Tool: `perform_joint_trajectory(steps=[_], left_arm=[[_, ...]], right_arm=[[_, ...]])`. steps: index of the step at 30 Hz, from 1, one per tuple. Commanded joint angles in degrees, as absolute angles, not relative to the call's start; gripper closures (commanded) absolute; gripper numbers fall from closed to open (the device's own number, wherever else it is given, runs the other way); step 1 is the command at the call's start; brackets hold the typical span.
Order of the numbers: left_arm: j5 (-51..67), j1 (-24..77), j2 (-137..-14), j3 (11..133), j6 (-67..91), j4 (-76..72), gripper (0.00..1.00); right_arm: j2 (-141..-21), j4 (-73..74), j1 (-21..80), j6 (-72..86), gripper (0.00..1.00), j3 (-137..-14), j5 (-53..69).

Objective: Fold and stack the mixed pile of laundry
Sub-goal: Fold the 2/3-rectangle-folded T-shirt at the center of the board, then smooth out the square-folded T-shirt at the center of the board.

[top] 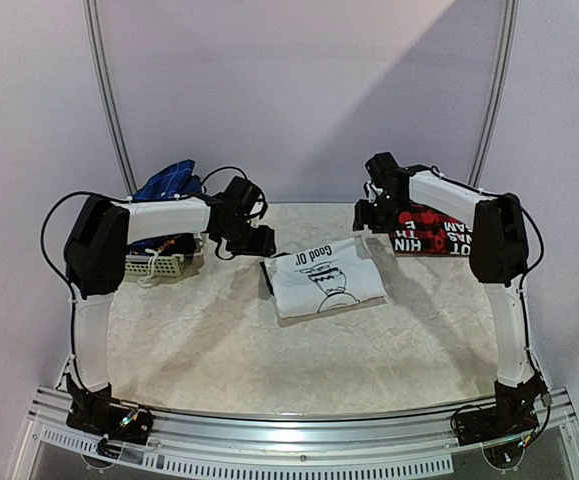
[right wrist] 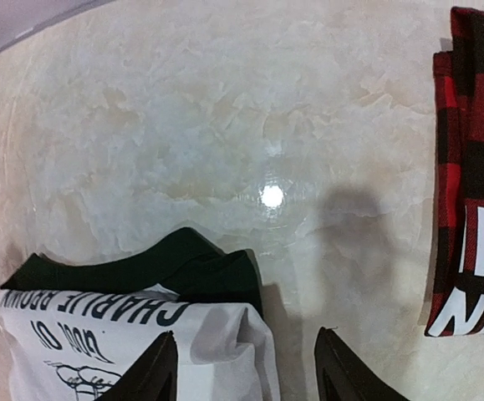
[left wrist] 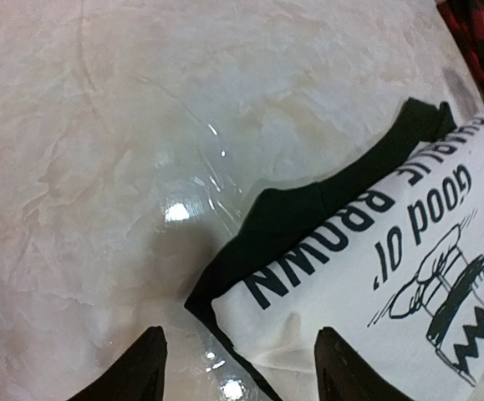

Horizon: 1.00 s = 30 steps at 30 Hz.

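Note:
The white T-shirt lies folded flat mid-table, its dark green parts showing at the far edge. My left gripper hovers at its far-left corner, open and empty; in the left wrist view the shirt lies below the left gripper. My right gripper hangs open and empty over the shirt's far-right corner. The folded red-and-black plaid shirt with white lettering rests at the back right, seen also in the right wrist view. The blue checked cloth lies heaped at the back left.
A small white lattice basket stands at the back left under the blue cloth and behind my left arm. Bare marbled tabletop stretches between the T-shirt and the arm bases. A grey wall backs the table.

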<state>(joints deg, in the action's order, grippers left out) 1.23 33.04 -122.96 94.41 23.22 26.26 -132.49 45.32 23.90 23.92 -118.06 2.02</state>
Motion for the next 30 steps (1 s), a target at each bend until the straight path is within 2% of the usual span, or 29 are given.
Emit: perform_joint_trajectory(steps=[1, 3, 6, 10, 14, 18, 21, 30], left_arm=[[-2.18, 32.43, -119.03, 96.34, 21.82, 27.38, 0.36], [-2.67, 32.76, -116.76, 95.74, 21.29, 27.85, 0.36], [-3.81, 34.31, -113.54, 94.14, 20.99, 28.61, 0.42], [-3.84, 37.53, -109.58, 90.73, 20.92, 28.65, 0.51], [-3.26, 40.95, -107.6, 88.46, 21.77, 28.72, 0.62], [-1.2, 44.29, -107.45, 86.97, 22.81, 27.7, 0.72], [-0.45, 46.75, -108.22, 85.88, 23.47, 26.23, 0.78], [3.72, 48.87, -112.42, 83.38, 25.88, 21.68, 0.91]], right_arm=[[-128.34, 46.62, 23.6, 23.82, 0.39, -119.01, -0.57], [-125.84, 46.35, 23.72, 23.82, 0.37, -117.49, -2.22], [-120.8, 44.46, 23.86, 23.66, 0.35, -112.66, -1.51], [-113.74, 40.03, 25.38, 23.17, 0.4, -103.34, 4.39], [-108.92, 35.73, 26.92, 21.75, 0.49, -93.88, 15.85], [-107.55, 30.81, 28.36, 21.32, 0.6, -87.13, 25.52], [-107.81, 29.29, 29.01, 20.89, 0.67, -84.16, 27.92], [-111.77, 27.01, 28.93, 20.24, 0.71, -80.09, 29.43]])
